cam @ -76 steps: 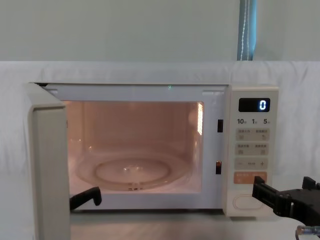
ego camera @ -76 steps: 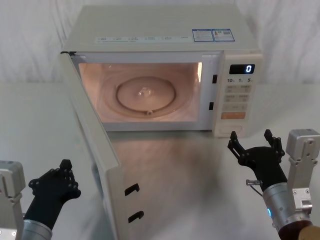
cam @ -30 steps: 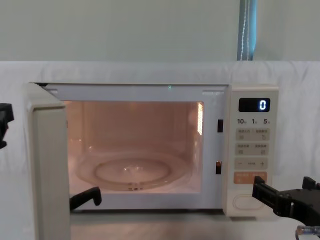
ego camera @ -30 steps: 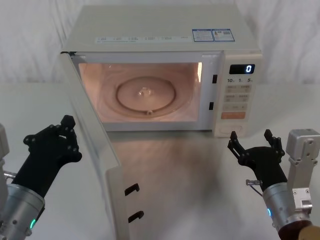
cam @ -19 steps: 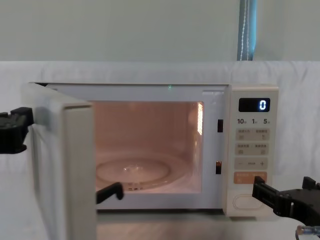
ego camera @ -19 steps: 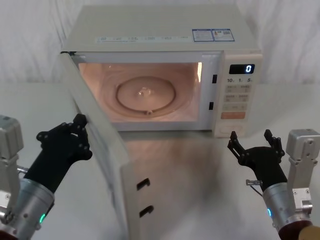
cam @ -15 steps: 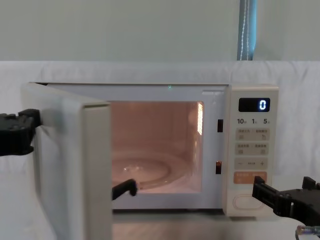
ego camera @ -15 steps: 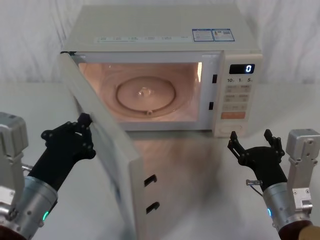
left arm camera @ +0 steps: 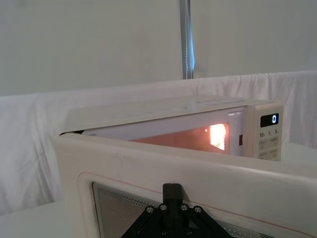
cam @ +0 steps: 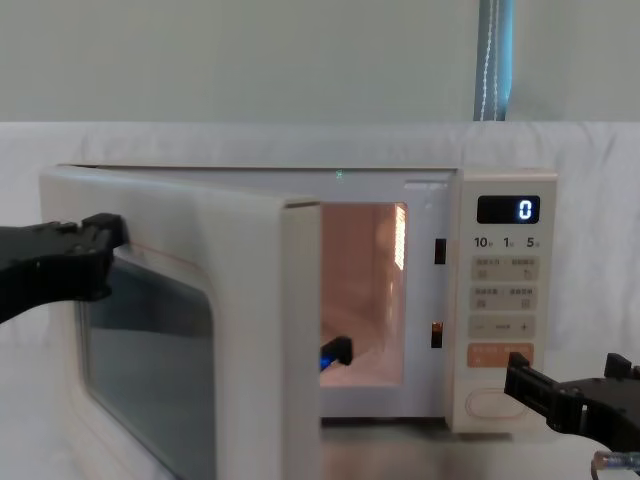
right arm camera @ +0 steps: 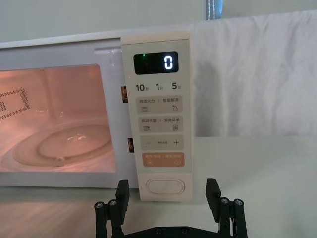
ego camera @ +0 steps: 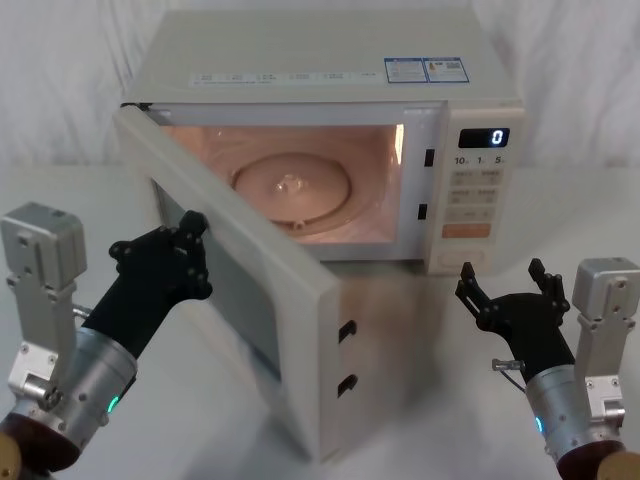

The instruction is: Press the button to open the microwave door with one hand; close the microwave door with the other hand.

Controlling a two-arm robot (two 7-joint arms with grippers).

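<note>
The cream microwave (ego camera: 330,60) stands at the back of the table, its cavity lit and its display showing "0". The microwave door (ego camera: 290,330) stands about half open, hinged at the left, its free edge pointing toward me. My left gripper (ego camera: 188,235) is shut and presses its tip against the door's outer face beside the dark window; it also shows in the chest view (cam: 105,250) and the left wrist view (left arm camera: 172,189). My right gripper (ego camera: 503,282) hangs open low in front of the control panel, just short of the button (right arm camera: 166,186).
A glass turntable (ego camera: 292,192) lies inside the cavity. Two black latch hooks (ego camera: 347,355) stick out of the door's free edge. An orange key (right arm camera: 163,159) sits just above the button. White cloth hangs behind the table (ego camera: 440,360).
The left gripper has moved forward and right against the door, swinging it from wide open to about half open. The right arm has not moved.
</note>
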